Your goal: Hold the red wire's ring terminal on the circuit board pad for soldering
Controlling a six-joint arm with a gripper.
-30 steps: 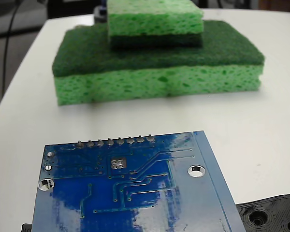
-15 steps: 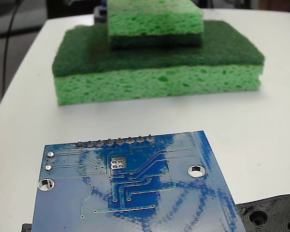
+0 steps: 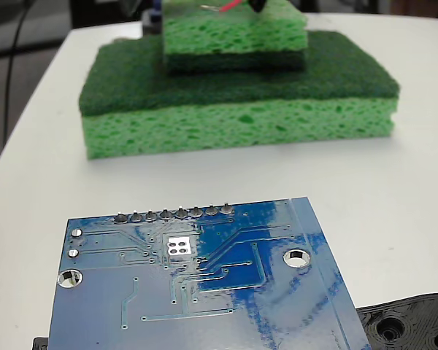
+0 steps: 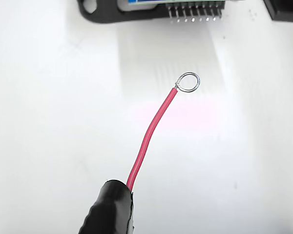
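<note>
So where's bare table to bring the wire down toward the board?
Bare white table runs between the stacked green sponges and the blue circuit board's grey pin row, and along the board's right. Crowded: the black holed plastic piece at the board's lower-right corner. The red wire hangs over bare table.

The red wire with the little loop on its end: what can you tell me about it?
The red wire is thin and gently curved, its insulation glossy red. It emerges from a black sleeve at the bottom of the wrist view and ends in a small silver ring terminal, a twisted wire loop. The ring hangs in the air over the white table, touching nothing, short of the circuit board.
</note>
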